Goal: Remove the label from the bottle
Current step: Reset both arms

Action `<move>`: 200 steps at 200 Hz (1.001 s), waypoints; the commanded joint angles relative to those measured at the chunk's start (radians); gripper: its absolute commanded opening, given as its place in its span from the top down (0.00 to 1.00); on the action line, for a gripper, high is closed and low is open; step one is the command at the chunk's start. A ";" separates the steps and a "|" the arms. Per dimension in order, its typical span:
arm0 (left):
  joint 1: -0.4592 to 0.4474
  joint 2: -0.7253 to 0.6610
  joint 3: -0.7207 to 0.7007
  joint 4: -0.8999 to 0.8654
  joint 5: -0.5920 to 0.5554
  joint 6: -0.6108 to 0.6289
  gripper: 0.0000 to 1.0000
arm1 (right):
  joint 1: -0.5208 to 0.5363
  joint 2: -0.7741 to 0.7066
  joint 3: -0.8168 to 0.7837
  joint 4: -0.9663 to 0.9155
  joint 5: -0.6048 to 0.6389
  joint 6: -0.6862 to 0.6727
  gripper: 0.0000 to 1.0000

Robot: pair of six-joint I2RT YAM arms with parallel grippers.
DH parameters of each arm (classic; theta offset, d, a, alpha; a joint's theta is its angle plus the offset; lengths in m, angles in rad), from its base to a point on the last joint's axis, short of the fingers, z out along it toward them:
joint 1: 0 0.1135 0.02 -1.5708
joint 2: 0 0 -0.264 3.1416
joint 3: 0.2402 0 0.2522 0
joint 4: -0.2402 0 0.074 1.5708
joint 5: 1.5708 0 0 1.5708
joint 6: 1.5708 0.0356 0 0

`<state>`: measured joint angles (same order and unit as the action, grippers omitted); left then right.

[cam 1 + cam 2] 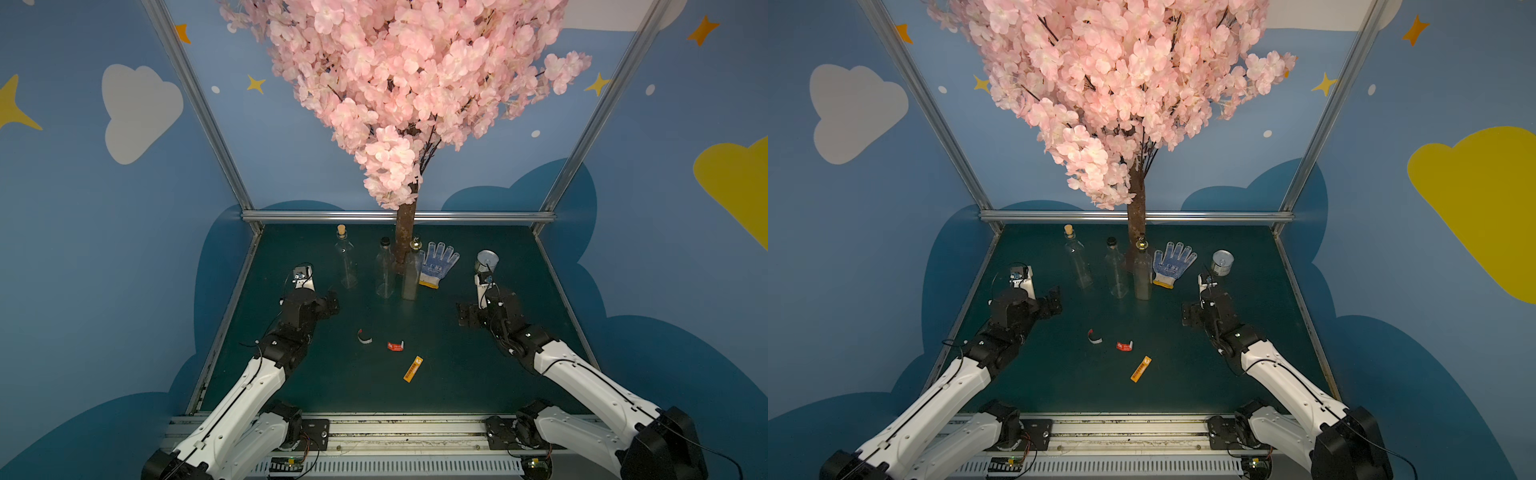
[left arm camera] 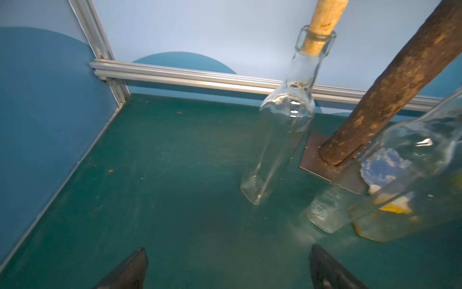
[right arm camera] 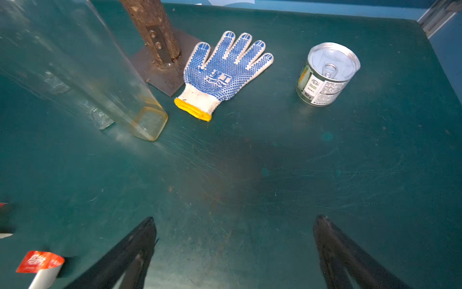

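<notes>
Toward twelve o'clock on the green mat (image 1: 457, 374) stand three clear bottles (image 1: 385, 270); three peeled labels (image 1: 395, 345) lie loose at six o'clock from them. At nine the left gripper (image 2: 227, 252) and at three the right gripper (image 3: 235, 220) both gape wide, holding nothing

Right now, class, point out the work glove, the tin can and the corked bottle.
work glove (image 3: 222, 75): right wrist view, on the blue-dotted palm.
tin can (image 3: 332, 62): right wrist view, on its pull-tab lid.
corked bottle (image 2: 287, 120): left wrist view, on the upper glass body.
</notes>
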<state>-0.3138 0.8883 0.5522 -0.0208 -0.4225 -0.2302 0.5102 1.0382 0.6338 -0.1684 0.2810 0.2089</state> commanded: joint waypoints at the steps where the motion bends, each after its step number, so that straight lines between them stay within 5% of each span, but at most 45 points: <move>1: 0.043 0.027 -0.066 0.219 -0.062 0.103 0.00 | -0.026 0.000 0.023 0.012 0.023 0.019 0.02; 99: 0.211 0.280 -0.228 0.682 0.100 0.223 0.00 | -0.113 -0.043 -0.069 0.131 -0.180 -0.033 0.02; 200: 0.274 0.594 -0.301 1.066 0.190 0.209 0.00 | -0.154 -0.080 -0.111 0.145 -0.192 -0.029 0.02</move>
<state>-0.0456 1.4315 0.2707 0.8928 -0.2661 -0.0158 0.3664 0.9722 0.5381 -0.0471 0.1017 0.1822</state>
